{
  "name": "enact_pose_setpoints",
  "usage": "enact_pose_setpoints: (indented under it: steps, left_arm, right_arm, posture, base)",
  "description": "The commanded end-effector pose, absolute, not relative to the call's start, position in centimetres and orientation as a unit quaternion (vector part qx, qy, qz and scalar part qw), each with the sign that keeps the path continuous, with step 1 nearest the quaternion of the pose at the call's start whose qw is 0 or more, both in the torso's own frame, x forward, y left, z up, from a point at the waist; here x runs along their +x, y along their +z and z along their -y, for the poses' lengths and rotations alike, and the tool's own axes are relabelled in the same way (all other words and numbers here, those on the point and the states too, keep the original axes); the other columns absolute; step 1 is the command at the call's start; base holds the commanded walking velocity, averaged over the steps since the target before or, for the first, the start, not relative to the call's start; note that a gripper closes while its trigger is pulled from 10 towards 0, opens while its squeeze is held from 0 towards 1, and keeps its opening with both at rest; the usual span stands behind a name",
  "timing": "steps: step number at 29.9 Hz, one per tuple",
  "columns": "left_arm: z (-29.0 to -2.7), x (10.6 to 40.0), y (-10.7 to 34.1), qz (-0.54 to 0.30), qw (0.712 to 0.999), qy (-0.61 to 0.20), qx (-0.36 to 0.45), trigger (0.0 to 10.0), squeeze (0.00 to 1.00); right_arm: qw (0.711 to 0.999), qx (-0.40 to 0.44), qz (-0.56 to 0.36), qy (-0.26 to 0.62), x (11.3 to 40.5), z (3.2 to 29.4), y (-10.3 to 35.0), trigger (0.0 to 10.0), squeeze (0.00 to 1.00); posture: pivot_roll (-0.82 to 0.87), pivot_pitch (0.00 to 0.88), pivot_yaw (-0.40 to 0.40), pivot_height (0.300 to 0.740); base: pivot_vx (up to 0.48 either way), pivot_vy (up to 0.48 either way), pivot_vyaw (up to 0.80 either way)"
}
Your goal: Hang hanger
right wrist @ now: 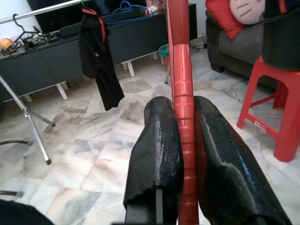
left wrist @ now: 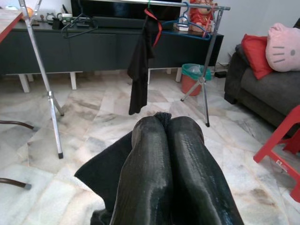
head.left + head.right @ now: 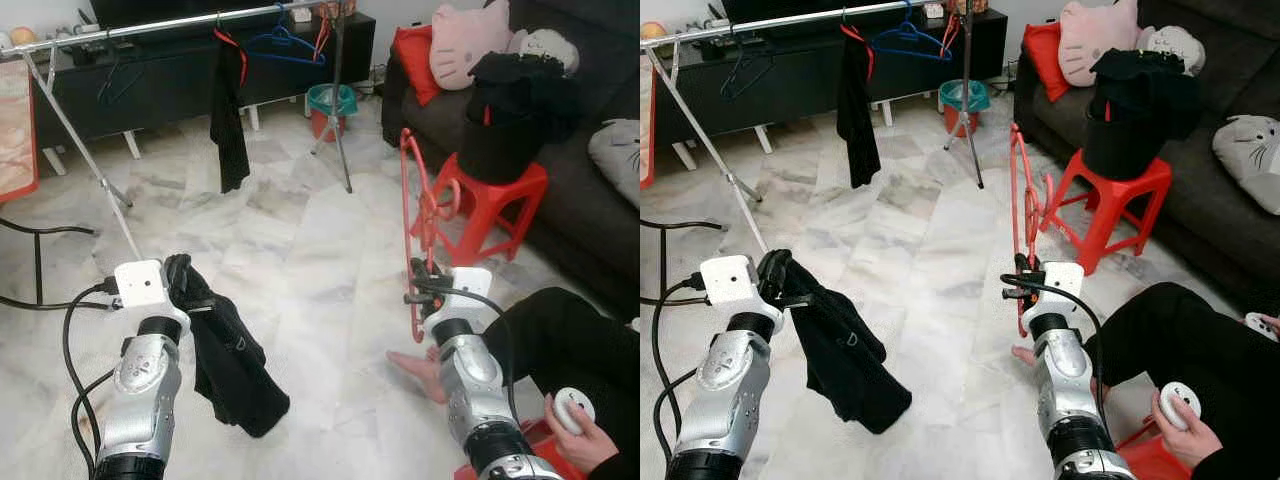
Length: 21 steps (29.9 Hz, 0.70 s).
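Red plastic hanger [image 3: 424,215], light and stiff, stood clamped in right gripper [image 3: 420,290] jaws, well short of rail [image 3: 150,27]; left gripper [image 3: 185,285] pinched black garment [image 3: 228,355].

floor [image 3: 300,260] open ahead | rail [image 3: 150,28] (garment [image 3: 230,110] hanging) | red stool [image 3: 495,195] right

Marble floor [image 3: 300,260] under red stool [image 3: 497,195], seemingly green-rimmed bucket [image 3: 331,103].

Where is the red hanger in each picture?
Left eye view: red hanger right of centre, upright, in the right gripper.
Right eye view: centre.
Left wrist view: not seen.
Right wrist view: between the jaws.
Shared landmark: black garment on the rail.
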<state>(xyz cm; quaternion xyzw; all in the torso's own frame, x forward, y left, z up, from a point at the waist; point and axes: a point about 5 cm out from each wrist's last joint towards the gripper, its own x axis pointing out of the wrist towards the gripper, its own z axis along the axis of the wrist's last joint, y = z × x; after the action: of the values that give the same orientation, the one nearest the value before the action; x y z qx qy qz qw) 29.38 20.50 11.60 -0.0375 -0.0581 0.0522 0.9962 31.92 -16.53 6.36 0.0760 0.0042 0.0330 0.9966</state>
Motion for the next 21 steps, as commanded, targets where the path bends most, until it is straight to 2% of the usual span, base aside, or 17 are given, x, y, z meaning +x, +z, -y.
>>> enact_pose_setpoints:
  steps: [1,7,14,18,21]
  left_arm:
    - [-20.33,29.74,12.69,0.082,0.995,0.046,-0.023,10.0,0.00]
    - [-20.23,29.85,12.84,0.084,0.995,0.039,-0.022,10.0,0.00]
    - [-20.02,29.87,12.84,0.084,0.996,0.026,-0.017,10.0,0.00]
    - [-20.05,29.86,12.85,0.084,0.996,0.025,-0.015,10.0,0.00]
    - [-20.12,29.88,12.91,0.085,0.996,0.023,-0.011,10.0,0.00]
  right_arm:
    - [0.997,0.072,-0.002,0.032,31.93,16.44,6.33,10.0,0.00]
    - [0.997,0.069,-0.001,0.033,31.92,16.21,6.30,10.0,0.00]
    - [0.997,0.072,-0.001,0.029,31.92,16.15,6.28,10.0,0.00]
    - [0.997,0.072,-0.001,0.026,31.90,16.26,6.22,10.0,0.00]
    - [0.997,0.072,0.000,0.026,31.91,16.23,6.24,10.0,0.00]
  posture:
    - [0.04,0.000,-0.017,0.740]
    - [0.04,0.000,-0.015,0.740]
    - [0.04,0.000,-0.011,0.740]
    - [0.04,0.000,-0.009,0.740]
    - [0.04,0.000,-0.007,0.740]
  base:
    - [0.000,0.352,0.00]
    - [0.000,0.373,0.00]
    - [0.000,0.388,0.70]
    - [0.000,0.390,0.00]
    - [0.000,0.387,0.45]
